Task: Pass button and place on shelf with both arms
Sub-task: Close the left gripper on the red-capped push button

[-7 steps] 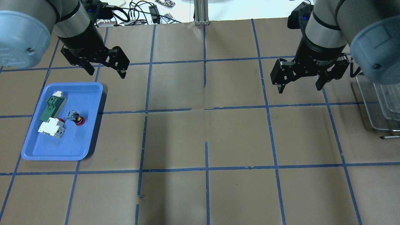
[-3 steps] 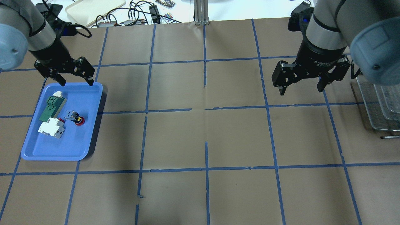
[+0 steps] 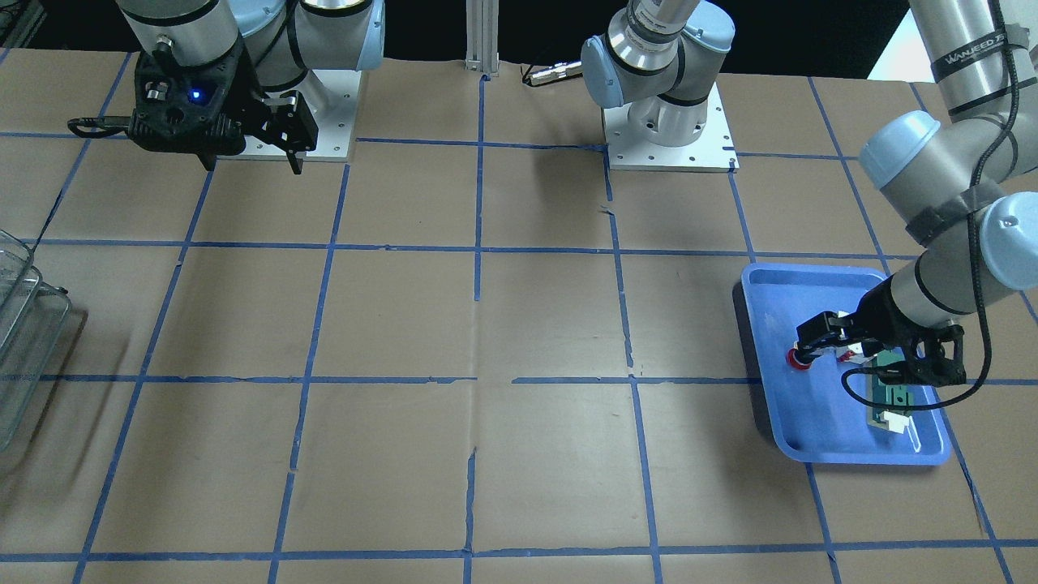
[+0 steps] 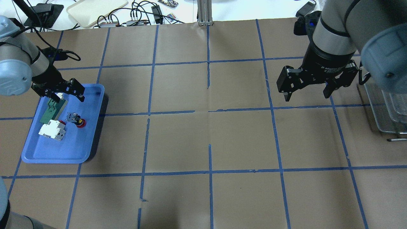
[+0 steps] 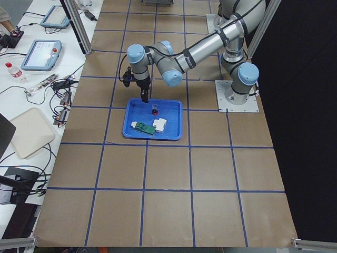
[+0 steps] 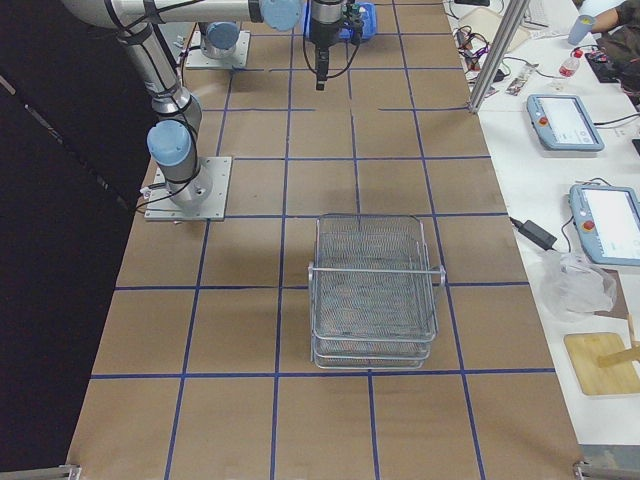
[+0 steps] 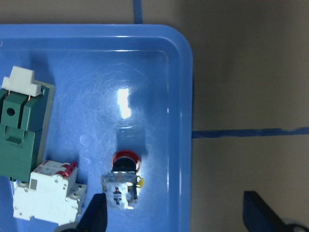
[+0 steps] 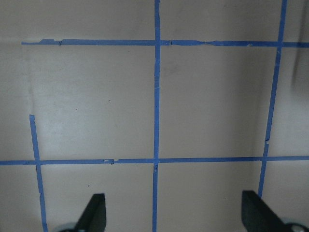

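The button [image 4: 79, 121], with its red cap and black-grey body, stands upside down in the blue tray [image 4: 92, 133]. It also shows in the left wrist view [image 7: 124, 166] and the front view [image 3: 799, 358]. My left gripper [image 4: 67, 97] is open and empty and hovers over the tray's far end, just beyond the button. In the left wrist view the button lies close to the left finger [image 7: 96, 215]. My right gripper [image 4: 306, 95] is open and empty above the table on the right. The wire-mesh shelf [image 4: 384, 108] stands at the right edge, beside my right arm.
A green flat part [image 4: 52, 108] and a white block [image 4: 52, 130] lie in the tray beside the button, the green part partly under my left gripper. Cables and a beige tray [image 4: 95, 8] lie beyond the table's far edge.
My left gripper has swung left and down, from beyond the tray to over its far end. My right gripper has barely moved. The button has not moved.
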